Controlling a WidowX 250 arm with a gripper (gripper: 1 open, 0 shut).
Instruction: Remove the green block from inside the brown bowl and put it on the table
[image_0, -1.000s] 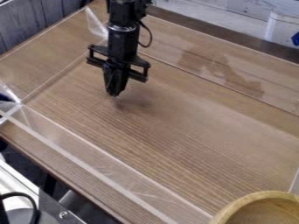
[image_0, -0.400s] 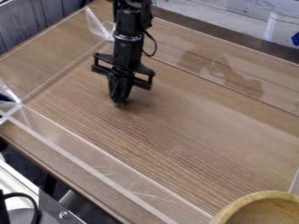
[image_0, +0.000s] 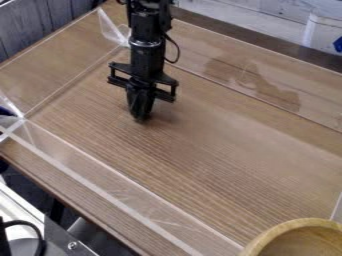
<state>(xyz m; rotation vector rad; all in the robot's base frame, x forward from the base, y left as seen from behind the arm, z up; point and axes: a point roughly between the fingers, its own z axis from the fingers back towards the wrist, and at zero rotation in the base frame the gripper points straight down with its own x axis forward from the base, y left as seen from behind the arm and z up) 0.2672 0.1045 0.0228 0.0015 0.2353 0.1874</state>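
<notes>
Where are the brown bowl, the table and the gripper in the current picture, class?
Brown bowl (image_0: 262, 238): camera view, on its rim.
Table (image_0: 221, 160): camera view, on bare wood grain.
Gripper (image_0: 139, 119): camera view, midway between its fingertips.

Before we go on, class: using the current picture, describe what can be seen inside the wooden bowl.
Only part of the bowl shows, at the picture's edge: its rim and some bare inner wall. The rest is cut off, so whether the green block is inside cannot be told.
</notes>
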